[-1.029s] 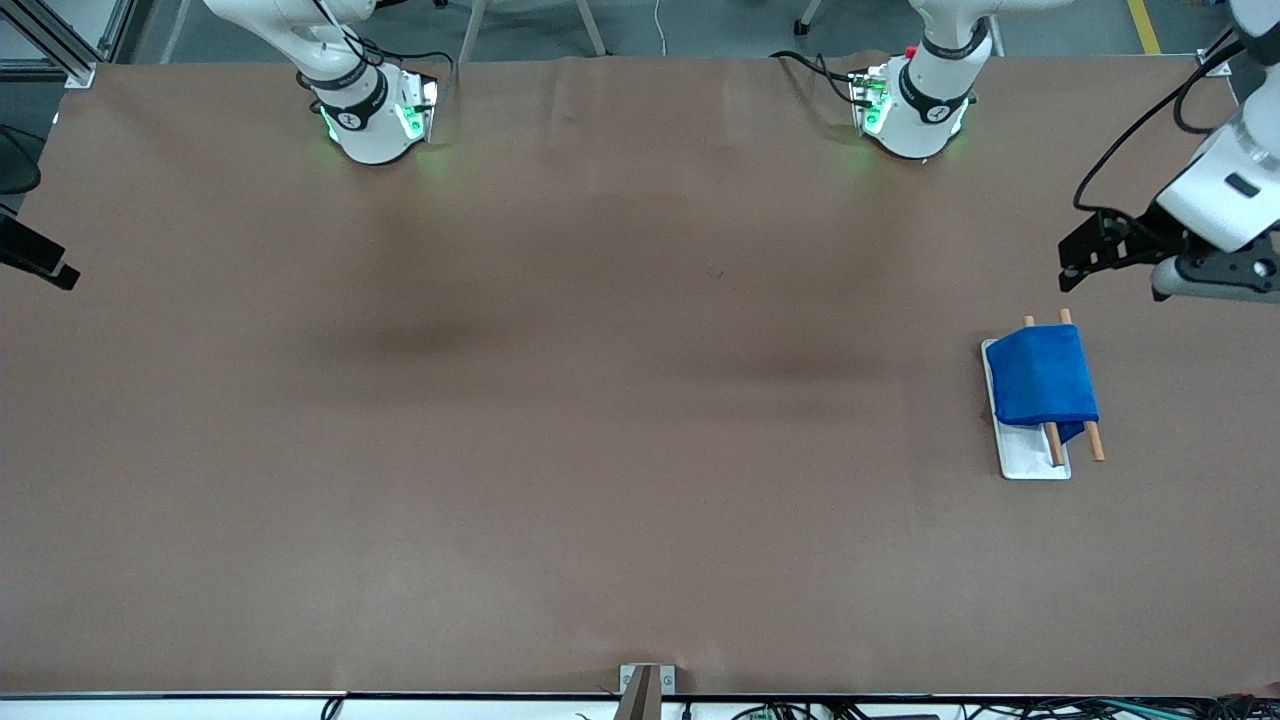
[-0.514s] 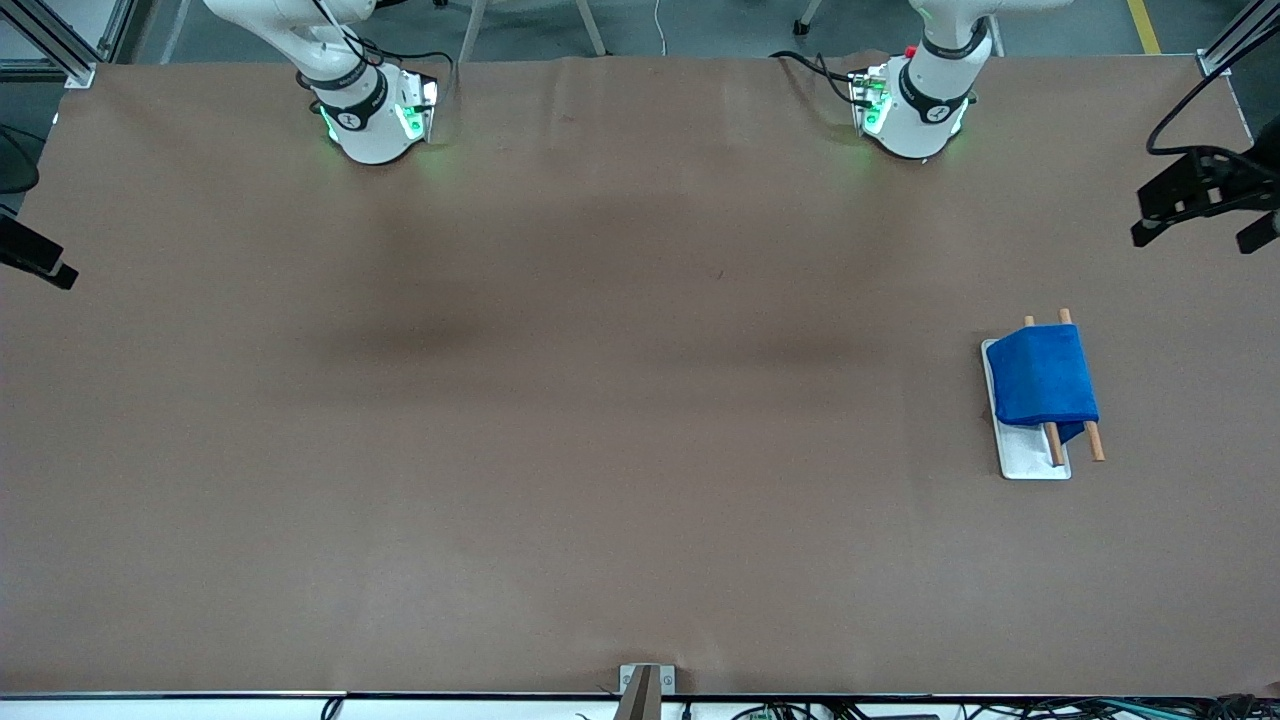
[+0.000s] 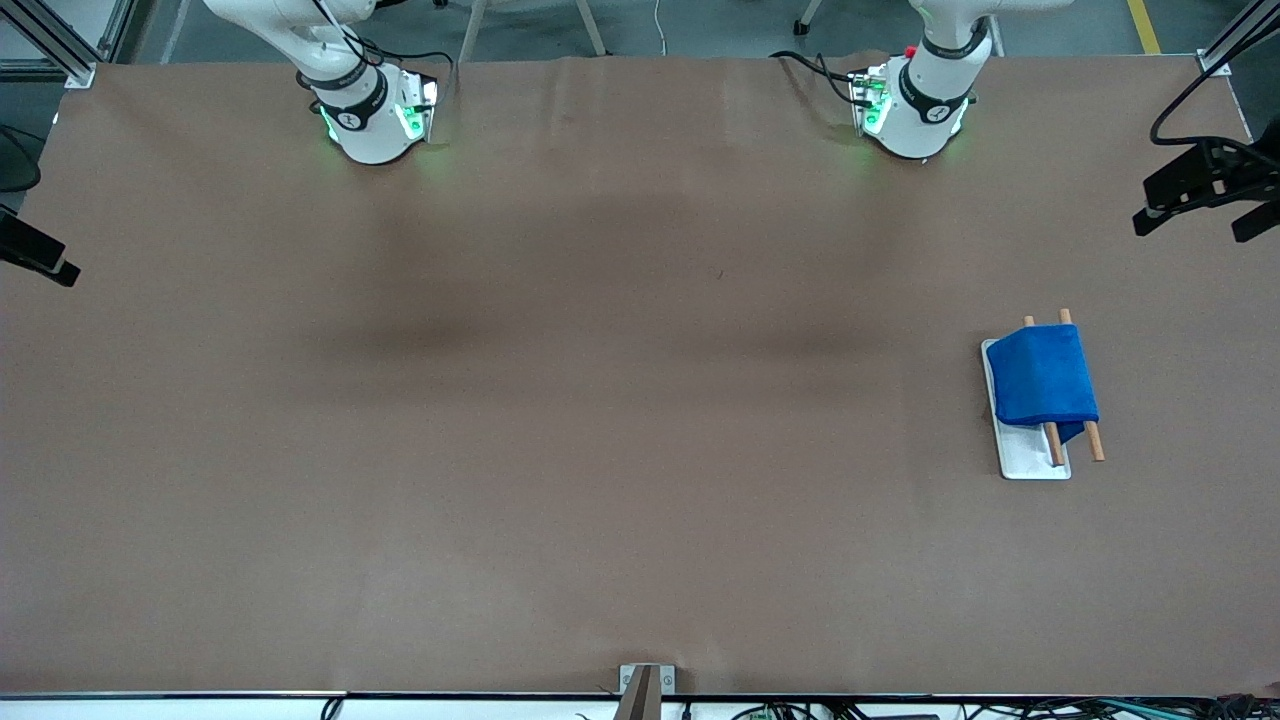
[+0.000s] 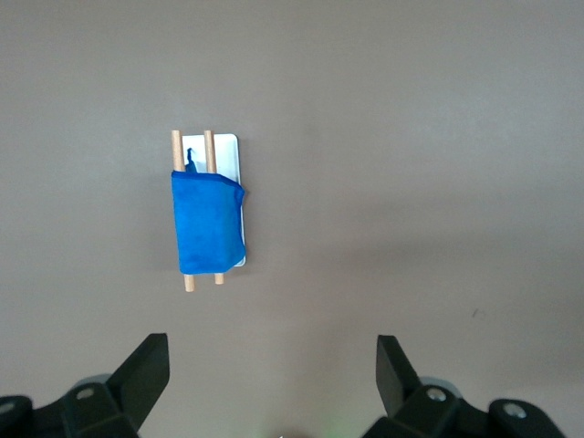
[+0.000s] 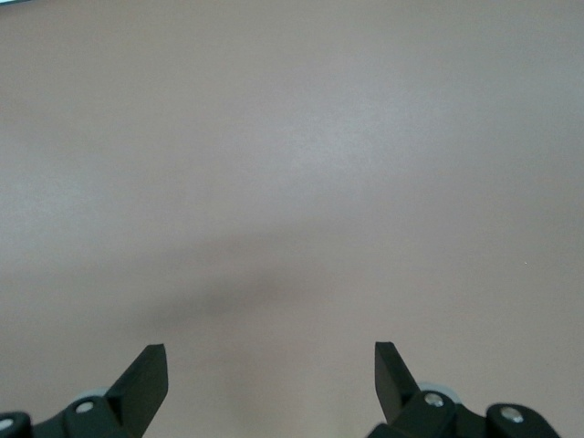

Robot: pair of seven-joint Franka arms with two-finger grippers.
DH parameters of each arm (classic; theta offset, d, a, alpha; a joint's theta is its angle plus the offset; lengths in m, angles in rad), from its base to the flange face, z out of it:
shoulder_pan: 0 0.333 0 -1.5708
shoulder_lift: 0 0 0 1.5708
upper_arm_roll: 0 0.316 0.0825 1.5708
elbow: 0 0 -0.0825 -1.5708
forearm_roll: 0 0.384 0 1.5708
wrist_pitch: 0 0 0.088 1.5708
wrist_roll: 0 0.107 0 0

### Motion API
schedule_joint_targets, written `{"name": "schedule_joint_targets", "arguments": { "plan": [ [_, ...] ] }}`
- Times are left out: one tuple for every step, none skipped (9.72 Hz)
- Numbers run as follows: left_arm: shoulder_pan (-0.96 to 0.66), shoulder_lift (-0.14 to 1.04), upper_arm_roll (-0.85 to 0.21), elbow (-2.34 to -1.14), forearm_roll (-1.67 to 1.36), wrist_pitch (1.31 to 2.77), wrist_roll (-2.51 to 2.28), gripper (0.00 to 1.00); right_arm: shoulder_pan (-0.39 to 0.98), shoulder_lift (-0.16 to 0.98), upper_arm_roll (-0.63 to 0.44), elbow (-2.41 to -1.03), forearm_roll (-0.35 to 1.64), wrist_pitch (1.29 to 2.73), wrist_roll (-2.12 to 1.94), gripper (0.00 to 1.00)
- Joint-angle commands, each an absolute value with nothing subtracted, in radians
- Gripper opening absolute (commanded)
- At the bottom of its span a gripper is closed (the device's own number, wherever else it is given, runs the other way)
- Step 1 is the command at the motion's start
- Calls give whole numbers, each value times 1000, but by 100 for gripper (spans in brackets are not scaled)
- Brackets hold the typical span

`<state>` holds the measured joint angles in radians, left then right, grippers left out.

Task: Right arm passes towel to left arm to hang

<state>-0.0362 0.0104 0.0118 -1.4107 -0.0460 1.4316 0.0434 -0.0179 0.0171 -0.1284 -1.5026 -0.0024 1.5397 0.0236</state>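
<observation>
The bright blue towel (image 3: 1042,380) hangs folded over two wooden rods (image 3: 1094,440) on a white tray (image 3: 1030,462) toward the left arm's end of the table. The left wrist view shows the towel (image 4: 208,224) well apart from my left gripper (image 4: 272,360), whose jaws stand wide with nothing between them. In the front view the left gripper (image 3: 1190,225) hovers at the table's edge, at the left arm's end. My right gripper (image 5: 271,365) is open and empty over bare table, and only its black tip (image 3: 40,262) shows at the other end.
Brown paper covers the table (image 3: 600,400). The two arm bases (image 3: 370,110) (image 3: 915,100) stand along the edge farthest from the front camera. A small metal bracket (image 3: 646,685) sits at the nearest edge.
The left gripper has drawn away from the towel toward the table's edge at the left arm's end, and has slowed almost to a stop. The towel and the right gripper have not moved.
</observation>
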Motion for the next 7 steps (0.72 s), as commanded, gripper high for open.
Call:
{"name": "schedule_joint_targets", "arguments": {
  "plan": [
    [-38, 8, 3, -1450, -48, 1433, 35, 100, -34, 12, -120, -1505, 3, 1534, 8, 100],
    [-37, 6, -5, -1450, -41, 1431, 35, 100, -34, 12, -120, -1505, 3, 1531, 8, 100],
    [-38, 11, -9, -1451, -28, 1434, 35, 100, -34, 11, -120, -1505, 3, 1531, 8, 100],
    [-37, 11, -26, -1450, -8, 1437, 34, 100, -34, 11, -120, -1505, 3, 1531, 8, 100],
    [-35, 11, -28, -1451, -6, 1437, 32, 100, -34, 11, -120, -1505, 3, 1531, 8, 100],
    [-37, 11, -28, -1451, -6, 1439, 31, 100, -34, 11, -120, -1505, 3, 1531, 8, 100],
    [-37, 11, -28, -1451, -6, 1440, 31, 100, -35, 11, -120, -1505, 3, 1531, 8, 100]
  ]
}}
